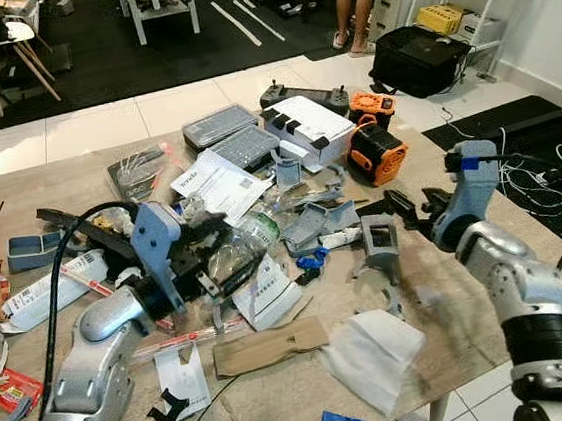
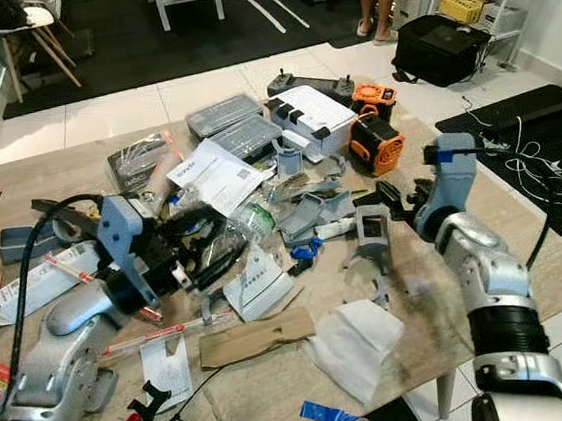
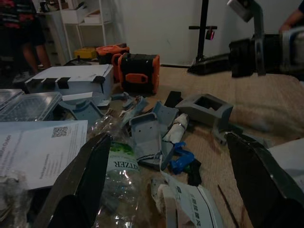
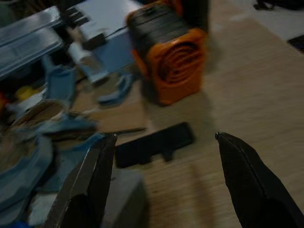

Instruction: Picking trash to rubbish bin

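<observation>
Near left, the left end effector hovers released over the cluttered surface, its fingers spread either side of one crushed clear plastic bottle. The bottle lies just ahead of it, long axis running roughly left-near to right-far, so a straight advance should do. The left arm is the nearer of the two. Farther right, the right end effector is also released, above one flat black piece beside one orange speaker
</observation>
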Controlling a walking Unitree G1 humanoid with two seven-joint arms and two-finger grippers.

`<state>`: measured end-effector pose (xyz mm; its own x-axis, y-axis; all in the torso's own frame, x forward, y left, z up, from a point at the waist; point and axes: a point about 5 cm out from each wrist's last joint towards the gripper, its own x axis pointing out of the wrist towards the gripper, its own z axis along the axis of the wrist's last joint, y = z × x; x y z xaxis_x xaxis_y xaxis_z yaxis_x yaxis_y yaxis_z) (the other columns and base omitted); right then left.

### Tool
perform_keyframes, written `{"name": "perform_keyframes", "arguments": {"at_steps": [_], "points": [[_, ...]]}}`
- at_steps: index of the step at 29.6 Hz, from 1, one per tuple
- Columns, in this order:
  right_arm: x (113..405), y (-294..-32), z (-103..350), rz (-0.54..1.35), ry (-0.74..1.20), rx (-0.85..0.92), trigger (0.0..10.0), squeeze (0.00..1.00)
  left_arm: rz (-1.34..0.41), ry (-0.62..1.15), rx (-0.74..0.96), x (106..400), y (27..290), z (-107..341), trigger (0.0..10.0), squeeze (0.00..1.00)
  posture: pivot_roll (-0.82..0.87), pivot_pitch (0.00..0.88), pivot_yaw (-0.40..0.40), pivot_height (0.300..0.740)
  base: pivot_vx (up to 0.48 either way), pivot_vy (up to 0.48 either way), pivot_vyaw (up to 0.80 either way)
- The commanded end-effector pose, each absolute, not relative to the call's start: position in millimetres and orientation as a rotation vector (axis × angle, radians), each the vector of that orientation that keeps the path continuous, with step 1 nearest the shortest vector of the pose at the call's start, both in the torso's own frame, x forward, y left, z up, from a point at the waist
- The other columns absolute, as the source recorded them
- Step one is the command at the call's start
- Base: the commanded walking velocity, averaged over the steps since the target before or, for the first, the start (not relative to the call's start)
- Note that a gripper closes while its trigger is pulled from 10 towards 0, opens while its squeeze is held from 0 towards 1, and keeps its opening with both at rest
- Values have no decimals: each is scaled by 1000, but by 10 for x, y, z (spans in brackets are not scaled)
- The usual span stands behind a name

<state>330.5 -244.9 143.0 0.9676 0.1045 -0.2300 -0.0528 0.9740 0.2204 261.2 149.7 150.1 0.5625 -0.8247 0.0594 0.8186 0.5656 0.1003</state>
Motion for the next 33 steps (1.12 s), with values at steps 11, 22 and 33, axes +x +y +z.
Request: {"name": "perform_keyframes", "arguments": {"at_steps": [11, 22, 33], "points": [[3154, -2529, 1505, 96, 522, 371, 10000, 0, -1009, -21, 196, 2555, 1576, 1489, 10000, 0, -56, 0, -24, 740, 0, 0, 0], [3022, -2251, 1294, 235, 684, 438, 10000, 0, -1011, 9, 235, 2537, 1606, 1463, 10000, 0, -54, 0, -30, 740, 0, 0, 0], [2922, -2156, 1085, 268, 780, 426, 9098, 0, -1006, 12, 248, 2537, 1584, 1449, 10000, 0, -54, 0, -30, 740, 0, 0, 0]]}}
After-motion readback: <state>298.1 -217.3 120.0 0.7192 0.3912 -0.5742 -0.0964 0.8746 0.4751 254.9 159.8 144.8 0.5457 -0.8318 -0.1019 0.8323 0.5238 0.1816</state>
